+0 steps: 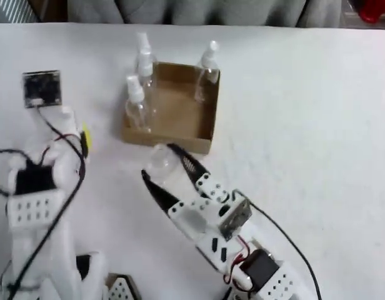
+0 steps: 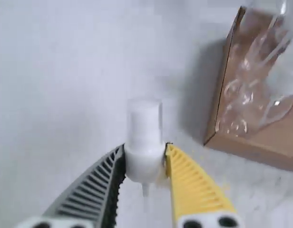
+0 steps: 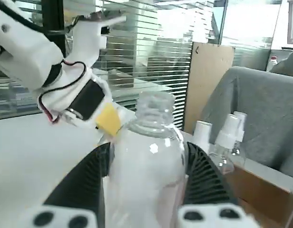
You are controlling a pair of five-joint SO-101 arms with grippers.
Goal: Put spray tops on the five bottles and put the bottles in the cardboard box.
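My left gripper (image 2: pixel 144 151) is clamped on the spray top (image 2: pixel 143 128), lower centre. My right gripper (image 3: pixel 149 148) squeezes the uncapped bottle (image 3: pixel 149 180), mid-frame just below the cardboard box (image 1: pixel 180 139). If the top arrives tilted, it could jam crooked or knock the bottle loose.

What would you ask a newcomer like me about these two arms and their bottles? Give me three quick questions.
1. True or false: the bottle between the right arm's fingers is already capped.
2. How many capped bottles stand in the cardboard box? A one, B four, C seven.
3. Fill in: the left arm's fingers are closed on a ____.

Key: 1 false, its neck is open. 2 B. 3 spray top.
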